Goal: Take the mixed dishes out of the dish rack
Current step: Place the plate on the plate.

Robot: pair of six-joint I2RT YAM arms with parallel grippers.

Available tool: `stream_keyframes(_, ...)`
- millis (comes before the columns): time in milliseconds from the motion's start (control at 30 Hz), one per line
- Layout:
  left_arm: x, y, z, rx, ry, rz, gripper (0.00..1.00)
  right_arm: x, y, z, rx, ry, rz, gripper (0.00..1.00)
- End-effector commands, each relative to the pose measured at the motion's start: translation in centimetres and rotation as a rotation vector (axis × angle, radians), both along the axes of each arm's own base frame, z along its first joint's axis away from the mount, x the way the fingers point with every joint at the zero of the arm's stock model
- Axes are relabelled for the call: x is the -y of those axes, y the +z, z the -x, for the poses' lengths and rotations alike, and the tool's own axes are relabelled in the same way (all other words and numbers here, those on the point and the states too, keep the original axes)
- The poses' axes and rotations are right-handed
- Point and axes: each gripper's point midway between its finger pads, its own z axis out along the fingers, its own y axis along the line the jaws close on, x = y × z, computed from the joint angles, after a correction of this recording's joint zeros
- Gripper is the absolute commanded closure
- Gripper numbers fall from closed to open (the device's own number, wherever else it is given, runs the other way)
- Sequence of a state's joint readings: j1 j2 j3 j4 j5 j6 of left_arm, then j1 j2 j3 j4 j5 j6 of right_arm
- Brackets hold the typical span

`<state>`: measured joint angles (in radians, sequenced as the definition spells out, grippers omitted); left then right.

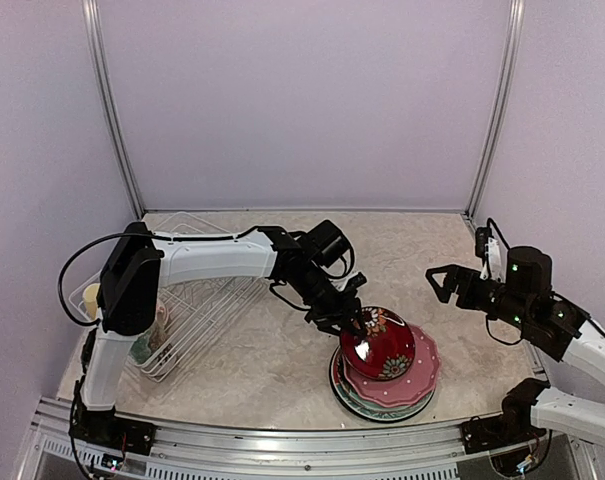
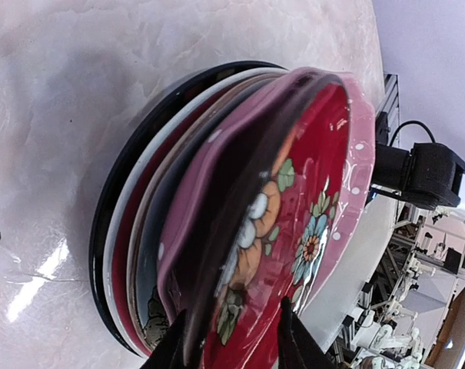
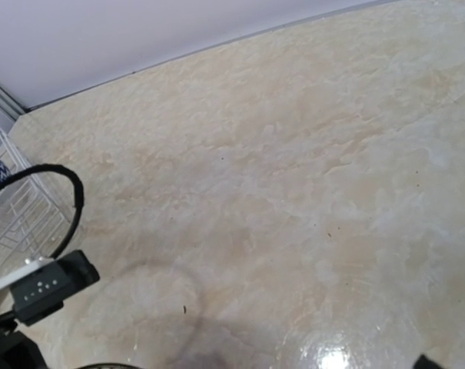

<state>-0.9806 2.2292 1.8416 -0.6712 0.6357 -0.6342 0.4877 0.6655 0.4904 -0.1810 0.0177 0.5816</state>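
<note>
Mixed dishes (image 1: 370,400), one stack at the near middle-right of the table (image 1: 282,370): pink polka-dot plate (image 1: 422,375) uppermost, red floral plate (image 1: 379,345) leaning tilted on it. Left gripper (image 1: 352,323) straddled that plate's upper rim, jaws slightly apart; whether they pinched it, I could not tell. Right gripper (image 1: 444,283) hung well apart to the right, jaws wide, nothing in them. Dish rack (image 1: 197,305) lay at the far left, a pale cup (image 1: 92,297) at its left edge.

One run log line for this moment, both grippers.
left gripper: astride rim of red floral plate, tilted on plate stack | right gripper: open, empty | dish rack: not empty
</note>
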Motion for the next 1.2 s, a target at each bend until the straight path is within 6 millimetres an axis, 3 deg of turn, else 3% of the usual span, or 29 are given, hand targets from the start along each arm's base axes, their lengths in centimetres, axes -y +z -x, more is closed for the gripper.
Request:
stream_keyframes(0,-0.2,1.9,0.0,0.072,-0.02,0.01,0.64,0.0,-0.7,-0.2,-0.012,-0.003,-0.007,0.01)
stream_keyframes(533,-1.9,5.2,0.2,0.249,-0.036,0.005,0.24,-0.8,-0.5,-0.4,-0.03,0.017,-0.055,0.0)
stream_keyframes(867,-3.5,6.1,-0.2,0.322,-0.024,-0.024,0.18,-1.1,-0.3,-0.6,-0.035,0.023,-0.068,0.0)
stream_keyframes(1167,-7.2,7.5,-1.5,0.387,0.059,-0.072,0.14,-1.4,-0.6,-0.6,-0.038,0.038,-0.07,0.01)
